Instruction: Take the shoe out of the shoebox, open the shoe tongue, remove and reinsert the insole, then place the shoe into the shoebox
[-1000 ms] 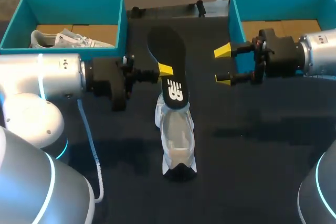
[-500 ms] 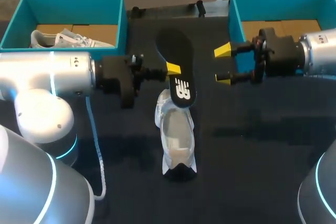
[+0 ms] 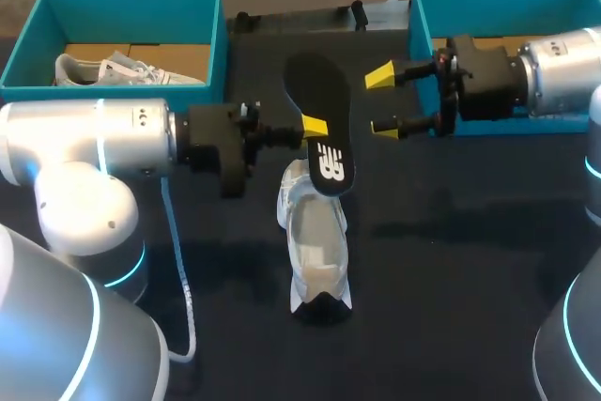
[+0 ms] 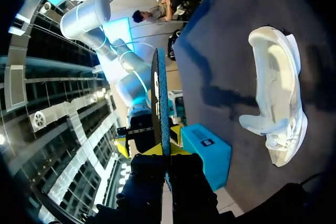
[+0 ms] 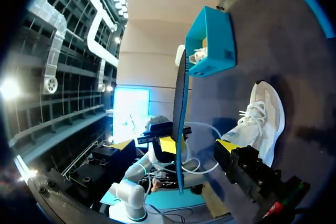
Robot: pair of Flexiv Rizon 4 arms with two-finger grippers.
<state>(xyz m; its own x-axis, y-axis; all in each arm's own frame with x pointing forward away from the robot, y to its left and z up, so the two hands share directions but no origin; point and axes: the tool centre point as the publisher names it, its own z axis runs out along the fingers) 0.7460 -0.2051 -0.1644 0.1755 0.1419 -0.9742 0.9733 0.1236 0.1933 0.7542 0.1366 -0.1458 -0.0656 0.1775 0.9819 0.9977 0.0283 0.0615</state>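
- Now, at the upper left of the frame, the left shoebox holds a second white shoe. We are not touching it.
- Our left gripper reaches in from the left. It is pinching the black insole by its edge, and the left wrist view shows the insole edge-on between the fingers.
- Over the last second this arm has carried the insole to the right, towards the centre of the frame. The insole's lower end now hangs over the top end of the shoe.
- The white shoe lies on the dark table at lower centre, with its opening up and no insole in it.
- Our right gripper is spread and empty. It has come up and to the left, and now sits just right of the insole.
- The right shoebox stands at the upper right, behind that arm.
- We judge the insole removed. The right arm looks set to help, either by taking the insole or by steadying it for reinsertion.
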